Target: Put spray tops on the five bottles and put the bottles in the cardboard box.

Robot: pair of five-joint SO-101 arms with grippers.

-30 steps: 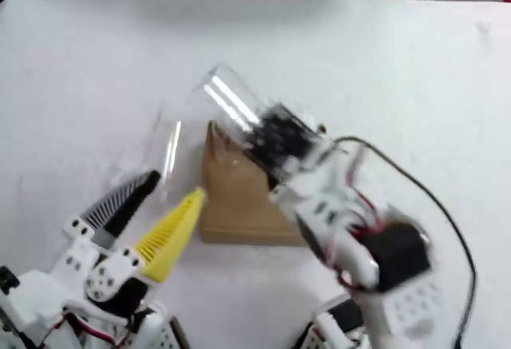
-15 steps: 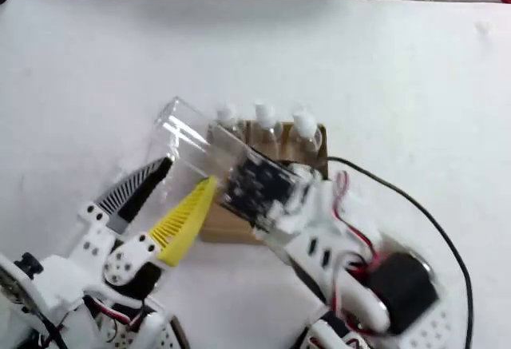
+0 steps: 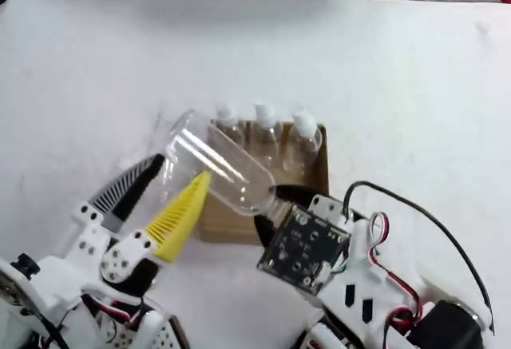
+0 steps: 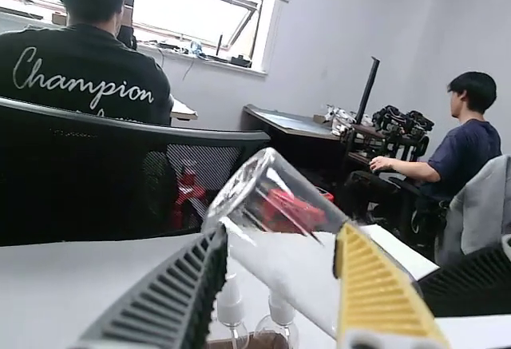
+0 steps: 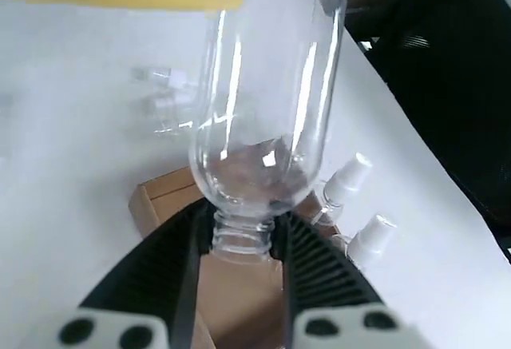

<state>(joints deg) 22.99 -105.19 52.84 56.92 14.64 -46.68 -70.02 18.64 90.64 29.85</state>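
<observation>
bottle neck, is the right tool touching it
Touching. The right wrist view shows the right tool pressed against both sides of the neck of the bottle, with no gap.

Free room in cardboard box's (image 3: 227, 225) near half, tilted bottle (image 3: 219, 172) overhead, three bottles (image 3: 265, 137) behind.

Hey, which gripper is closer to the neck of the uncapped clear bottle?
Right. The right gripper is shut on the neck of the bottle; the left gripper is open, its fingers flanking the base end, farther from the neck.
</observation>
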